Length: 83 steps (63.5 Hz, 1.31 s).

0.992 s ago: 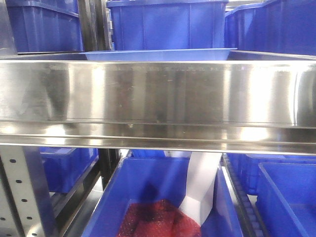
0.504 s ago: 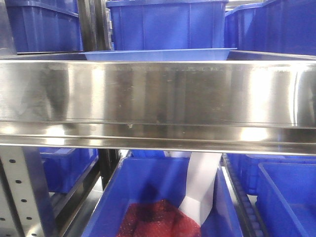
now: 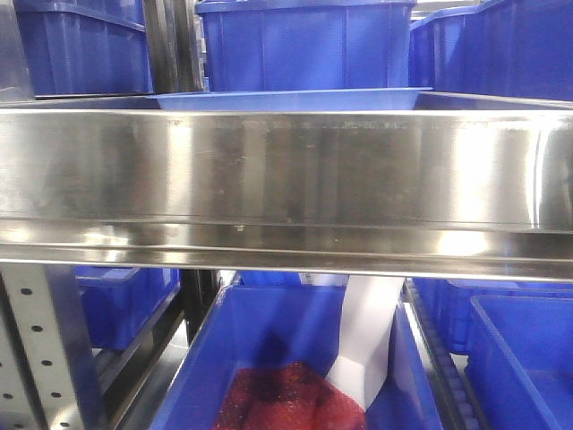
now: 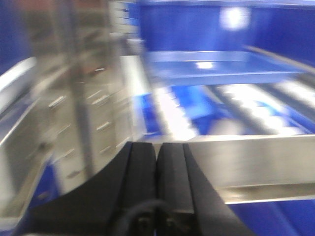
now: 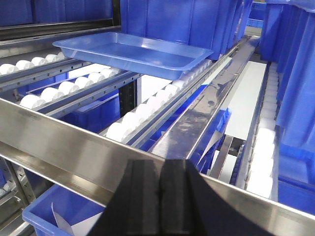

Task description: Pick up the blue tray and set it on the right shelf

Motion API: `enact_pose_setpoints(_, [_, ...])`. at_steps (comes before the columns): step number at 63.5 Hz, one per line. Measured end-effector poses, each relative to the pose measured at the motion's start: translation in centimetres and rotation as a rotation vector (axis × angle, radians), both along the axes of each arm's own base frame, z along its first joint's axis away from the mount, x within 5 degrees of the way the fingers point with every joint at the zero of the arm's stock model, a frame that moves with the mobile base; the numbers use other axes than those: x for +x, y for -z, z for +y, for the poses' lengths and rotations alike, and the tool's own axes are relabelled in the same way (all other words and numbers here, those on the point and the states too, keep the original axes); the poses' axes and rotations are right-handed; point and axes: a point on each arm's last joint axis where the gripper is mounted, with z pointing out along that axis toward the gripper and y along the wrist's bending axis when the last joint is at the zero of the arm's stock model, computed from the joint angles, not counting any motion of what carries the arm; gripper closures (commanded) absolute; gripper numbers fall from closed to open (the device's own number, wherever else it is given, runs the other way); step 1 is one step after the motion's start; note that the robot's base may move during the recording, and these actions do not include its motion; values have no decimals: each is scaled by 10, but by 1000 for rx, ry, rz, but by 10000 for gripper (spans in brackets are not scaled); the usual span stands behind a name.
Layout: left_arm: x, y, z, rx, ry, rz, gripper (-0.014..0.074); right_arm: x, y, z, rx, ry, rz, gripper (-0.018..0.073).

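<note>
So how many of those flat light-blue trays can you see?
1. The tray sits on the white rollers of the shelf, behind its shiny front rail. Only deeper bins show elsewhere; more trays could be hidden.

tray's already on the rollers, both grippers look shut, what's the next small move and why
Probably pull both arms back from the shelf. The blue tray rests on the white rollers behind the steel rail, and the left gripper and right gripper are shut and empty in front of that rail.
</note>
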Motion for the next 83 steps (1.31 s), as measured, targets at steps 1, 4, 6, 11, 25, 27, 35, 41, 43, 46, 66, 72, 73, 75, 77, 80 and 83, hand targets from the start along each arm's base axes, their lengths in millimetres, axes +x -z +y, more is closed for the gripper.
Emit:
enact_pose_setpoints(1, [0,4,0,-3,-11,-4,645,0,0,0,0,0,0,505])
enact_pose_setpoints(4, [0,20,2,0,-49,-22,645,0,0,0,0,0,0,505])
enact_pose_setpoints(6, [1,30,3,2,-76,-35,645,0,0,0,0,0,0,505])
enact_pose_setpoints(11, [8,55,6,-3,-138,-51,645,0,0,0,0,0,0,505])
enact_pose_setpoints(25, [15,82,9,-22,-193,-107,645,0,1,0,0,-1,0,505])
enact_pose_setpoints(27, [15,81,9,-22,-194,-109,645,0,1,0,0,-1,0,505])
enact_pose_setpoints(35, [15,81,9,-22,-194,-111,645,0,1,0,0,-1,0,505])
enact_pose_setpoints(41, [15,81,9,-22,-194,-111,645,0,1,0,0,-1,0,505])
enact_pose_setpoints(43, [15,81,9,-21,-194,-111,645,0,1,0,0,-1,0,505])
enact_pose_setpoints(46, [15,81,9,-21,-194,-111,645,0,1,0,0,-1,0,505])
enact_pose_setpoints(66, [15,81,9,-20,-196,-114,645,0,1,0,0,-1,-1,505])
enact_pose_setpoints(72, [15,81,9,-20,-196,-114,645,0,1,0,0,-1,-1,505])
enact_pose_setpoints(73, [15,81,9,-19,-196,-114,645,0,1,0,0,-1,-1,505])
enact_pose_setpoints(75, [15,81,9,-17,-196,-114,645,0,1,0,0,-1,-1,505])
enact_pose_setpoints(77, [15,81,9,-17,-196,-114,645,0,1,0,0,-1,-1,505])
enact_pose_setpoints(80, [15,81,9,-17,-196,-114,645,1,2,0,-1,3,0,505])
enact_pose_setpoints(83, [15,81,9,-17,-196,-114,645,1,4,0,-1,16,3,505])
